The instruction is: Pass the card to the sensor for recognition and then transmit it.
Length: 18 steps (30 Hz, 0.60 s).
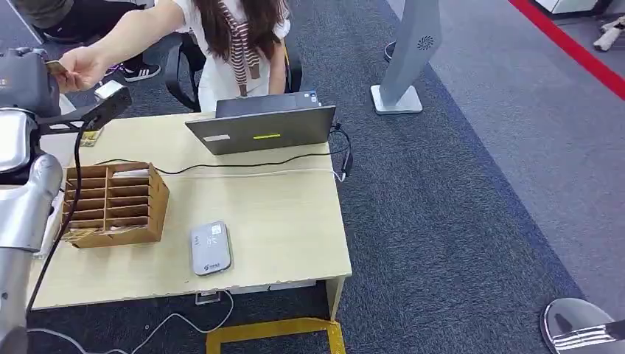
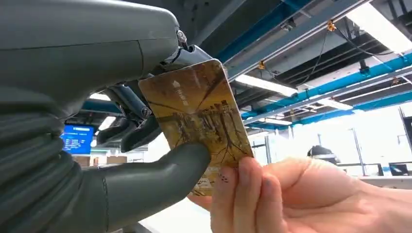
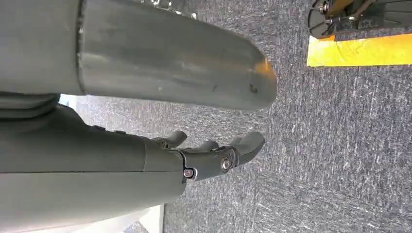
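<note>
Handover stage, by my reading. Left hand (image 2: 145,160) is raised at the table's (image 1: 280,221) far left corner, thumb and dark fingers clamped on the card (image 2: 197,121). The person's hand (image 2: 272,194) pinches the card's free end.

To do it well: hold the arm steady, loosen the fingers only once the person's pinch is firm, let the card slide out flat, no twist.

Right hand (image 3: 214,153) hangs over the carpet, fingers loosely curled and apart, holding nothing.

Writing: small pale characters at one corner of the card, too small to read. Card reader (image 1: 210,248) lies near the table's front edge; its label is too small to make out.
</note>
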Each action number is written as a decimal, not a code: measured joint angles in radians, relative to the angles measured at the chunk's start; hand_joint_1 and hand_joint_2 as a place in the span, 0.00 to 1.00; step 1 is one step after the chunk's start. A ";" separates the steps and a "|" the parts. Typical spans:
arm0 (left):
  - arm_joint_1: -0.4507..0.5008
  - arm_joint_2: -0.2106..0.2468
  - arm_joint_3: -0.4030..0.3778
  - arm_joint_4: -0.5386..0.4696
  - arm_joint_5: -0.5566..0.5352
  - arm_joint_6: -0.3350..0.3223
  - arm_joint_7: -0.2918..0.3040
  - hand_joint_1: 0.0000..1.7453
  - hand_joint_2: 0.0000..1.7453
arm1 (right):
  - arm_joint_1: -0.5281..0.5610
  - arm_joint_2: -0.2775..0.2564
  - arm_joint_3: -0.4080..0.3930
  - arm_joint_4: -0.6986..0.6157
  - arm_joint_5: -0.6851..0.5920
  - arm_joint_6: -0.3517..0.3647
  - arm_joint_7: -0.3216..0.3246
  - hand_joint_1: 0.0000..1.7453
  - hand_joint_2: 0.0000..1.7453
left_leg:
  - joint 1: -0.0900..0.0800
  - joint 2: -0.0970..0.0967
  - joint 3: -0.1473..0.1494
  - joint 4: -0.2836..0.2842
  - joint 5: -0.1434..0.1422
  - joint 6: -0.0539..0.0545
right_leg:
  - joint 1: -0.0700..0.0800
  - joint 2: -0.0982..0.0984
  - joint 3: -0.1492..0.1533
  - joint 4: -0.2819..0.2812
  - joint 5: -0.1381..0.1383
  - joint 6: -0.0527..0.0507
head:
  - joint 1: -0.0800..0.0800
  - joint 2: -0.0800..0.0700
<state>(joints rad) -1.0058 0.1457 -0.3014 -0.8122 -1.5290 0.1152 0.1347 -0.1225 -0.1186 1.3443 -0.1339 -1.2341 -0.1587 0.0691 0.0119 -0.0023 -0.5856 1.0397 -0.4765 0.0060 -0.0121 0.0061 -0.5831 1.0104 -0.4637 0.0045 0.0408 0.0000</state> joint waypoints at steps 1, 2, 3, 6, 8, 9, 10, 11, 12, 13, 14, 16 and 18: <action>-0.002 -0.002 0.000 0.003 -0.001 0.000 0.002 0.00 1.00 | 0.000 0.000 0.000 0.000 0.000 0.000 0.000 0.00 0.00 | 0.000 0.000 0.000 0.000 0.000 0.000 | 0.000 0.000 0.000 0.000 0.000 0.000 | 0.000 0.000; -0.003 -0.005 0.000 0.005 -0.001 0.001 0.003 0.00 1.00 | 0.000 0.000 0.000 0.000 0.000 -0.001 0.000 0.00 0.00 | 0.000 0.000 0.000 0.000 0.000 0.000 | 0.000 0.000 0.000 0.000 0.000 0.000 | 0.000 0.000; -0.003 -0.008 0.000 0.006 -0.002 0.003 0.006 0.00 1.00 | -0.001 0.000 0.000 0.000 0.000 -0.002 0.000 0.00 0.00 | 0.000 0.000 0.000 0.000 0.000 0.000 | 0.000 0.000 0.000 0.000 0.000 0.000 | 0.000 0.000; -0.004 -0.016 0.000 0.005 -0.002 0.014 0.008 0.00 1.00 | -0.001 0.000 0.003 0.000 0.000 -0.002 0.002 0.00 0.00 | 0.000 0.000 0.000 0.000 0.000 0.000 | 0.000 0.000 0.000 0.000 0.000 0.000 | 0.000 0.000; -0.004 -0.021 0.000 0.005 -0.001 0.026 0.001 0.00 1.00 | -0.001 0.000 0.005 0.000 0.000 -0.003 0.004 0.00 0.00 | 0.000 0.000 0.000 0.000 0.000 0.000 | 0.000 0.000 0.000 0.000 0.000 0.000 | 0.000 0.000; -0.003 -0.024 0.000 0.004 0.000 0.034 -0.004 0.00 1.00 | -0.001 0.000 0.008 0.000 0.000 -0.005 0.005 0.00 0.00 | 0.000 0.000 0.000 0.000 0.000 0.000 | 0.000 0.000 0.000 0.000 0.000 0.000 | 0.000 0.000; -0.001 -0.025 0.000 0.000 0.003 0.044 -0.012 0.00 1.00 | -0.001 0.000 0.009 0.000 0.000 -0.006 0.005 0.00 0.00 | 0.000 0.000 0.000 0.000 0.000 0.000 | 0.000 0.000 0.000 0.000 0.000 0.000 | 0.000 0.000; 0.002 -0.025 0.000 -0.008 0.006 0.052 -0.019 0.00 1.00 | -0.001 0.000 0.009 0.000 -0.001 -0.006 0.007 0.00 0.00 | 0.000 0.000 0.000 0.000 0.000 0.000 | 0.000 0.000 0.000 0.000 0.000 0.000 | 0.000 0.000; 0.007 -0.026 0.000 -0.019 0.016 0.062 -0.027 0.00 1.00 | -0.001 0.000 0.010 0.000 -0.002 -0.007 0.008 0.00 0.00 | 0.000 0.000 0.000 0.000 0.000 0.000 | 0.000 0.000 0.000 0.000 0.000 0.000 | 0.000 0.000; 0.015 -0.027 0.000 -0.031 0.026 0.069 -0.036 0.00 1.00 | -0.001 0.000 0.010 0.000 -0.003 -0.007 0.009 0.00 0.00 | 0.000 0.000 0.000 0.000 0.000 0.000 | 0.000 0.000 0.000 0.000 0.000 0.000 | 0.000 0.000; 0.026 -0.027 0.000 -0.048 0.039 0.074 -0.047 0.00 1.00 | -0.001 0.000 0.011 0.000 -0.005 -0.008 0.008 0.00 0.00 | 0.000 0.000 0.000 0.000 0.000 0.000 | 0.000 0.000 0.000 0.000 0.000 0.000 | 0.000 0.000; 0.061 -0.028 0.001 -0.094 0.072 0.082 -0.074 0.00 1.00 | -0.001 0.000 0.011 0.000 -0.012 -0.011 0.008 0.00 0.00 | 0.000 0.000 0.000 0.000 0.000 0.000 | 0.000 0.000 0.000 0.000 0.000 0.000 | 0.000 0.000; 0.097 -0.029 0.002 -0.144 0.088 0.084 -0.087 0.00 1.00 | -0.001 0.000 0.012 0.000 -0.015 -0.015 0.008 0.00 0.00 | 0.000 0.000 0.000 0.000 0.000 0.000 | 0.000 0.000 0.000 0.000 0.000 0.000 | 0.000 0.000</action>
<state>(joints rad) -0.9092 0.1168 -0.2995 -0.9562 -1.4412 0.1987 0.0477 -0.1235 -0.1186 1.3565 -0.1339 -1.2493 -0.1736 0.0774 0.0118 -0.0023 -0.5858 1.0396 -0.4767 0.0060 -0.0121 0.0060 -0.5831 1.0104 -0.4639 0.0045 0.0412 0.0000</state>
